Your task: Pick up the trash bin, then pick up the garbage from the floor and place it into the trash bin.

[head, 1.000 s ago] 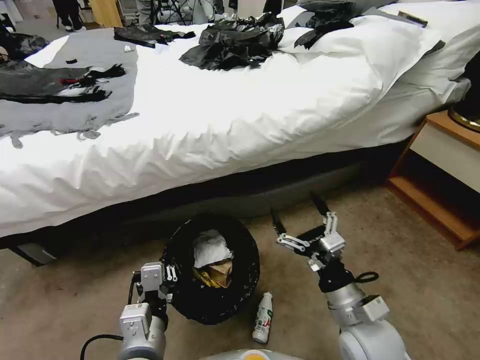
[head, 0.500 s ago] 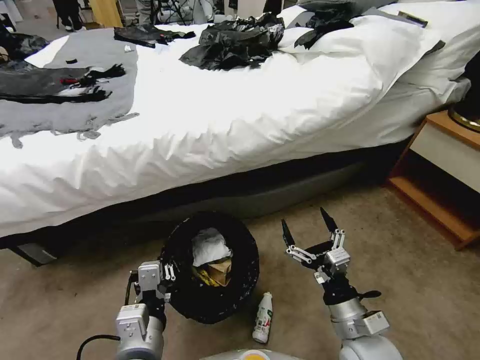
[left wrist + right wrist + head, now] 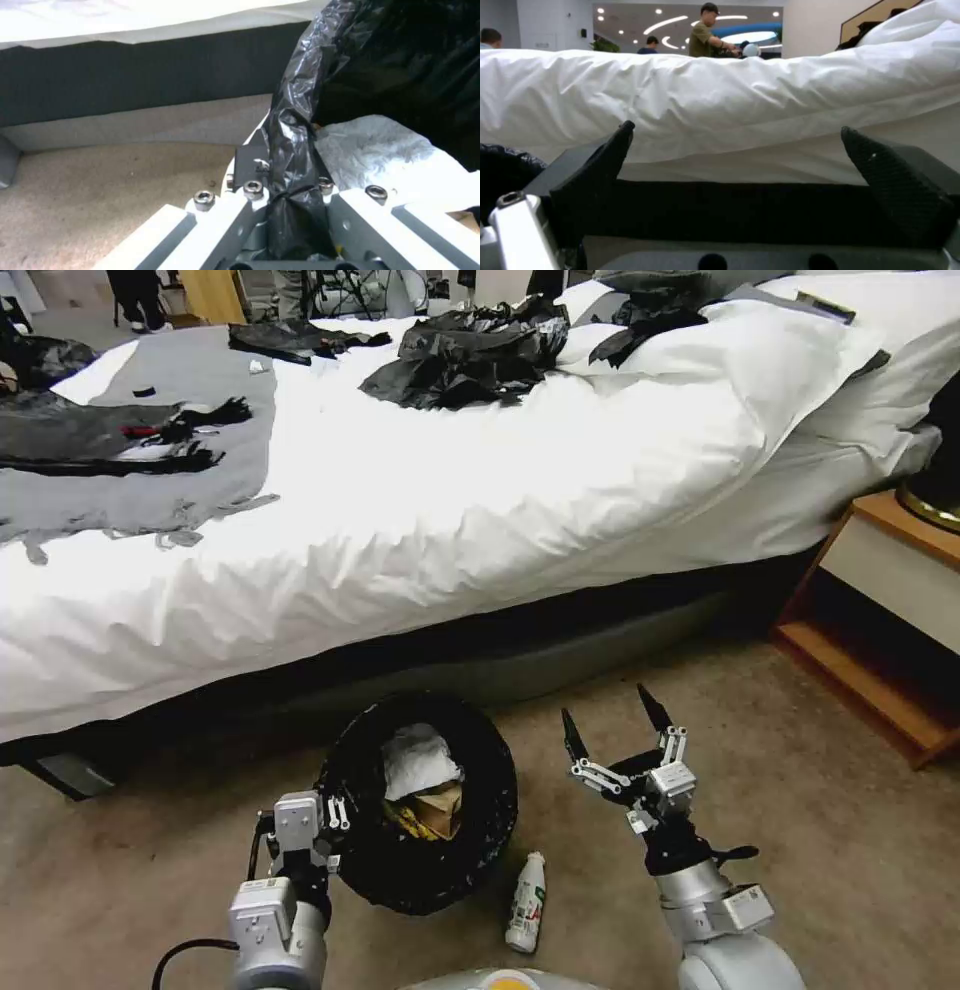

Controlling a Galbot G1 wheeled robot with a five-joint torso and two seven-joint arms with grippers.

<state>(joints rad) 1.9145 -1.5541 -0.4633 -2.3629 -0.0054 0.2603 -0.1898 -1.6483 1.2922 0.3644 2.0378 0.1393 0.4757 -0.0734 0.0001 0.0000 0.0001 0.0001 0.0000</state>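
Writing: label on the small white bottle (image 3: 527, 902) carried green and red print, too small to read.
Trash bin (image 3: 480, 840): round, lined with a glossy, crinkled black bag; it stood on the carpet just before the bed (image 3: 480, 520).
Bin contents: crumpled white tissue (image 3: 418, 760), brown paper bag (image 3: 442, 812) and a yellow wrapper (image 3: 408, 823).
Left tool (image 3: 335, 830): pressed together on the bin's bagged rim (the left wrist view showed black film (image 3: 292, 176) pinched between its pale fingers).
Right tool (image 3: 612, 735): spread wide, black textured pointed fingers (image 3: 900, 195) apart, holding nothing, raised beside the bin.
Bottle position: lying on the carpet, just beside the bin, near the robot.
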